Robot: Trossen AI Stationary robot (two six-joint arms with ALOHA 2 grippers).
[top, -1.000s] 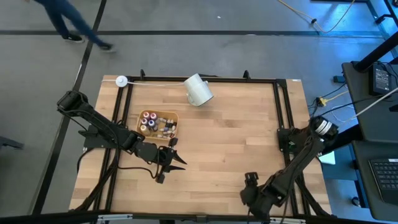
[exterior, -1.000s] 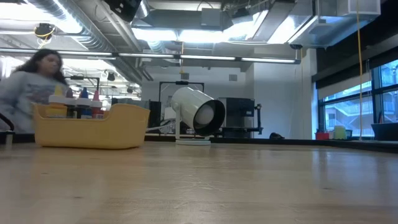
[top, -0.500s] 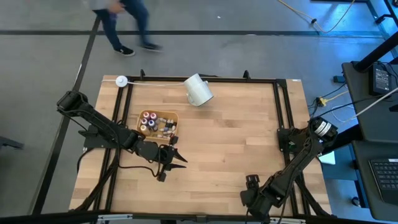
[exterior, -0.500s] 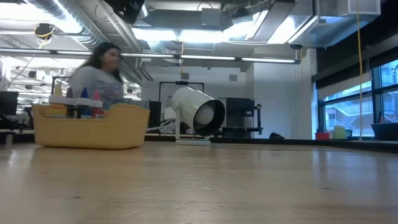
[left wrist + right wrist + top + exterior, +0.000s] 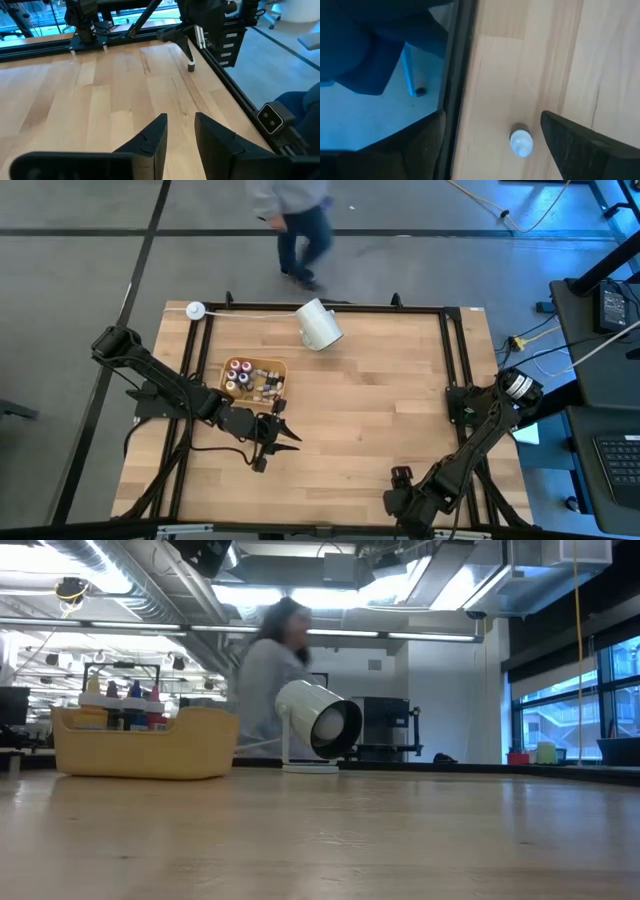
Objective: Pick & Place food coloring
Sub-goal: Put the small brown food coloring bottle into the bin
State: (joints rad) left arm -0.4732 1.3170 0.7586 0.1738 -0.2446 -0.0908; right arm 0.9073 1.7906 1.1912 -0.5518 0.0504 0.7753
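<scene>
Left gripper hovers just in front of the yellow tray, its fingers a narrow gap apart and holding nothing, while all but one of the food coloring bottles appear to sit inside that tray. Beyond them a white lamp stands on its base at the table's far edge. Right gripper waits wide apart at the near edge above a small white-capped bottle, so the picking seems not yet begun.

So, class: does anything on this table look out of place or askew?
Yes. The big white lamp stands upright on its base near the table's far edge, its mouth open sideways in the low view. But one small bottle stands alone on the wood, between the right gripper's open fingers, away from the tray.
</scene>
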